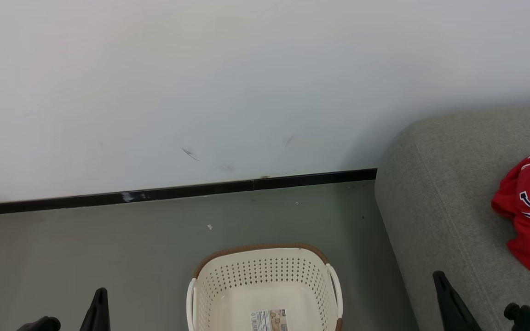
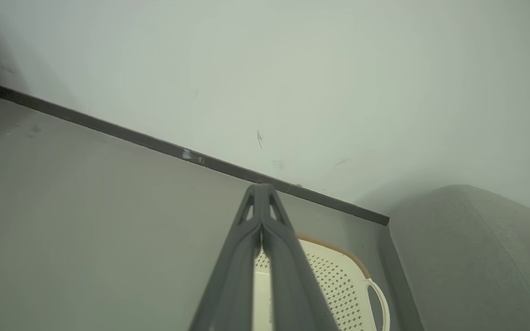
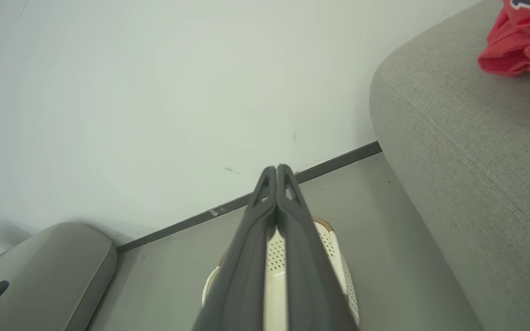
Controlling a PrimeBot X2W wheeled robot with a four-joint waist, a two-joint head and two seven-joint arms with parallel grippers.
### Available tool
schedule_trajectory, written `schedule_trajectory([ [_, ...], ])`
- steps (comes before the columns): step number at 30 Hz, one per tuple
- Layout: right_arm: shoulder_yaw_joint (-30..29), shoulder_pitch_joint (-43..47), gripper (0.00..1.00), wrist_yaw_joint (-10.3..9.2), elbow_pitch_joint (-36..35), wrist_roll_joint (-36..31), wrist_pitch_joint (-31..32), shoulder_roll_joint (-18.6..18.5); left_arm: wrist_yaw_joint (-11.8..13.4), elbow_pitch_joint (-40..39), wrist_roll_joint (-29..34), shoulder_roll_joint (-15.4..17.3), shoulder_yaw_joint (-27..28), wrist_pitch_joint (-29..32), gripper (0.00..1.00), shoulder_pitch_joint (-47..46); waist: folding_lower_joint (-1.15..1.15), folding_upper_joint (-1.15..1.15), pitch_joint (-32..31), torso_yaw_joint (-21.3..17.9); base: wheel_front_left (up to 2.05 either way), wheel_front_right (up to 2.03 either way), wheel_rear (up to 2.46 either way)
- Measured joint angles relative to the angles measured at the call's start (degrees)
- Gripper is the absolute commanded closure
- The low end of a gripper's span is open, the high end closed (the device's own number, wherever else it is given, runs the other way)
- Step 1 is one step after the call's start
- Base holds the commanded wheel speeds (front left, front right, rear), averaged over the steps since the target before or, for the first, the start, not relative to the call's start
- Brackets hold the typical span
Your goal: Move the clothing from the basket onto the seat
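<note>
Left gripper [image 2: 261, 195] and right gripper [image 3: 276, 172], both pinched shut and empty, flank the basket [image 1: 265, 271]. Clothing [image 1: 529, 207] lies right of it on the seat [image 1: 440, 193]. The basket's hidden near end might hold more.

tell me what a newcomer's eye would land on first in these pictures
The crumpled red clothing with white panels and navy lettering stands out most, lying on the large grey woven-fabric sofa at the right of the head view. Next comes the cream perforated plastic basket on the grey floor at bottom centre, with a paper label inside. The left tool and right tool are both shut.
</note>
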Motion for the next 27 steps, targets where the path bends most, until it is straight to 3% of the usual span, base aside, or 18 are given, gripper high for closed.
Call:
schedule_trajectory([
  [6, -0.14, -0.2, 1.0, 0.0, 0.63, 5.67, 1.35, -0.52, -1.11, 0.08, -3.93, -0.41, 1.01, 1.41, 1.0, -0.75, 0.19, 0.0, -0.03, 0.23, 0.0, 0.0, 0.0],
  [14, -0.23, -2.41, 1.0, 0.0, 1.83, 12.34, 2.76, -1.12, -2.27, 0.38, -8.62, -1.25, 2.14, 2.77, 1.0, -1.01, 0.26, 0.0, -0.04, 0.44, 0.0, 0.0, 0.0],
  [27, -0.27, -4.82, 1.0, 0.0, 4.16, 24.54, 4.92, -2.4, -4.3, 1.11, -17.06, -2.14, 4.21, 5.35, 1.0, -2.15, 0.08, 0.0, 0.26, 0.79, 0.0, 0.0, 0.0],
])
